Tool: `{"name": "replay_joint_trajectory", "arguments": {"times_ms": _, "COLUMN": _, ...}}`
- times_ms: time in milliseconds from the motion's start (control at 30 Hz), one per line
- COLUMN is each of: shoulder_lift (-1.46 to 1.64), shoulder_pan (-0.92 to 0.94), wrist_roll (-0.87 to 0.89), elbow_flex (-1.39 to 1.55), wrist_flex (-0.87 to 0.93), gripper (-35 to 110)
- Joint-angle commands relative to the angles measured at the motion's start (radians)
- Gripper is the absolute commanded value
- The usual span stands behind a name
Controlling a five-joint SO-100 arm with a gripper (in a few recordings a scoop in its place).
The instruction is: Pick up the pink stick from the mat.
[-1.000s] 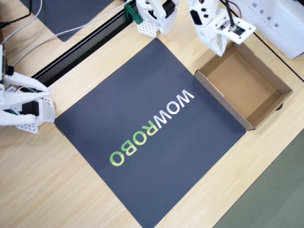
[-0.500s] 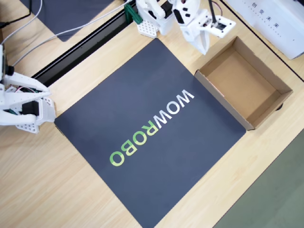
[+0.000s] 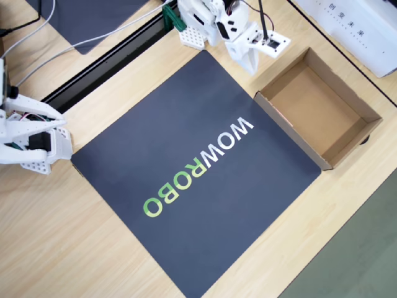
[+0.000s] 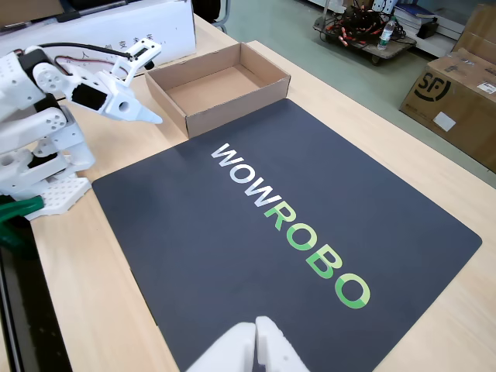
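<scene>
A: What surrounds the work area?
B: A pale wooden desk under even light, with grey-green floor past its far edge.
A: Anything on the floor?
B: A brown carton and a low cart of cables.

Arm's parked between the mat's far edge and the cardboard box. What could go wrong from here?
1. The white end effector hangs close to the open brown cardboard box; a sideways swing might clip its wall.
2. The thin black cable looping off the wrist could snag in a long reach across the dark WOWROBO mat.
</scene>
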Motion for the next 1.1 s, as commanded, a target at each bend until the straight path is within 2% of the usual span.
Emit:
{"name": "replay_joint_trajectory", "arguments": {"times_ms": 0, "shoulder_lift": 0.043, "shoulder_pan": 0.0, "wrist_roll": -0.023, "elbow_flex": 0.048, "wrist_flex": 0.014, "gripper": 0}}
{"name": "replay_joint_trajectory", "arguments": {"times_ms": 133, "shoulder_lift": 0.044, "shoulder_pan": 0.002, "wrist_roll": -0.031, "elbow_flex": 0.091, "wrist_flex": 0.035, "gripper": 0}}
{"name": "replay_joint_trajectory", "arguments": {"times_ms": 400, "shoulder_lift": 0.044, "shoulder_pan": -0.017, "wrist_roll": -0.04, "elbow_flex": 0.092, "wrist_flex": 0.273, "gripper": 0}}
{"name": "replay_joint_trajectory", "arguments": {"times_ms": 533, "shoulder_lift": 0.044, "shoulder_pan": -0.017, "wrist_roll": 0.005, "elbow_flex": 0.092, "wrist_flex": 0.284, "gripper": 0}}
{"name": "replay_joint_trajectory", "arguments": {"times_ms": 1067, "shoulder_lift": 0.044, "shoulder_pan": -0.017, "wrist_roll": 0.006, "elbow_flex": 0.092, "wrist_flex": 0.284, "gripper": 0}}
